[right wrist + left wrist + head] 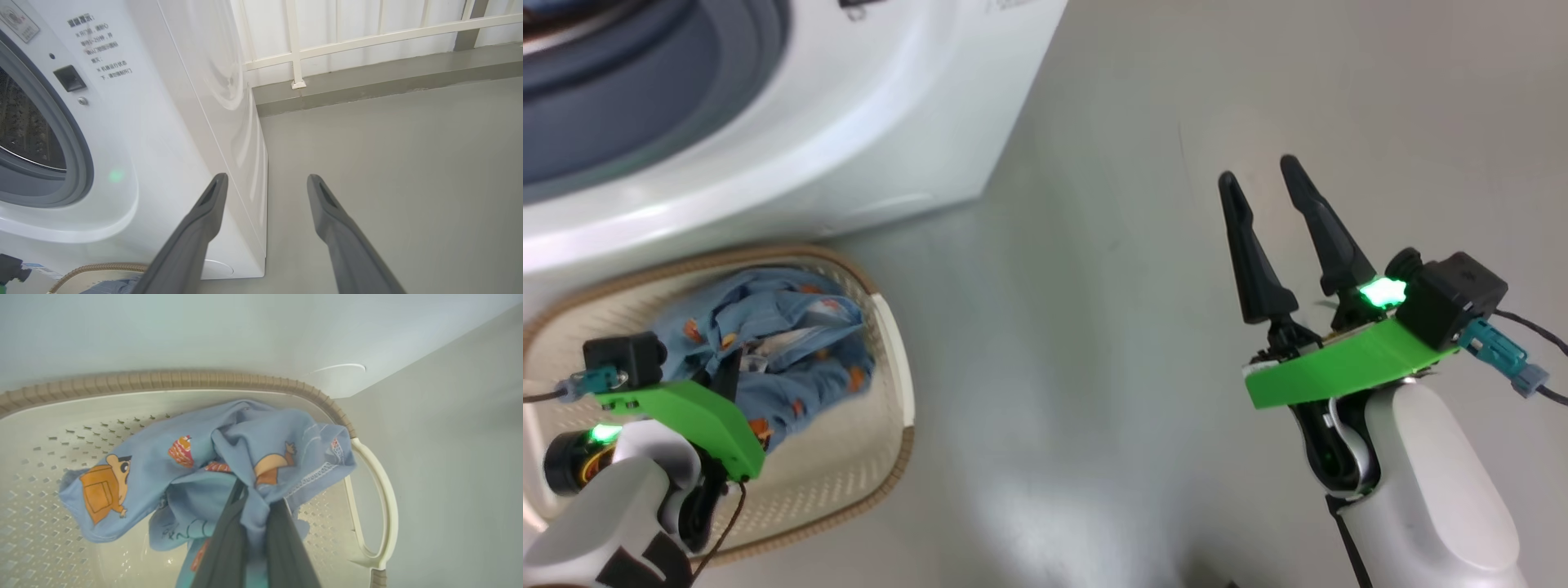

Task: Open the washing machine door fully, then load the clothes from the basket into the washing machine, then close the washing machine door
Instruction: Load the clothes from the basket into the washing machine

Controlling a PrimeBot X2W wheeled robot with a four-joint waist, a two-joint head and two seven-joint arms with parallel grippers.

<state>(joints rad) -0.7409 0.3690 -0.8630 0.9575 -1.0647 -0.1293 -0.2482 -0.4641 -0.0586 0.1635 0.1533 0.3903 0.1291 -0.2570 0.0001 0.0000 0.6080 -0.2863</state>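
Note:
The cream perforated basket (894, 343) (163, 379) stands on the floor right in front of the white washing machine (849, 122) (163, 122). Light blue clothes (792, 343) (196, 457) with orange cartoon prints lie bunched inside it. My left gripper (729, 371) (255, 494) reaches down into the basket and is shut on a fold of the clothes. My right gripper (1262, 167) (265, 179) hovers open over bare floor, beside the machine's right front corner, holding nothing. The steel drum (24, 122) and grey-blue gasket (621, 82) are exposed. The washing machine door is out of view.
Grey floor (1135, 245) stretches to the right of the machine and basket. A low grey kerb (367, 81) with a white railing (367, 38) bounds it behind. The basket's side handle (384, 498) sits just right of the held cloth.

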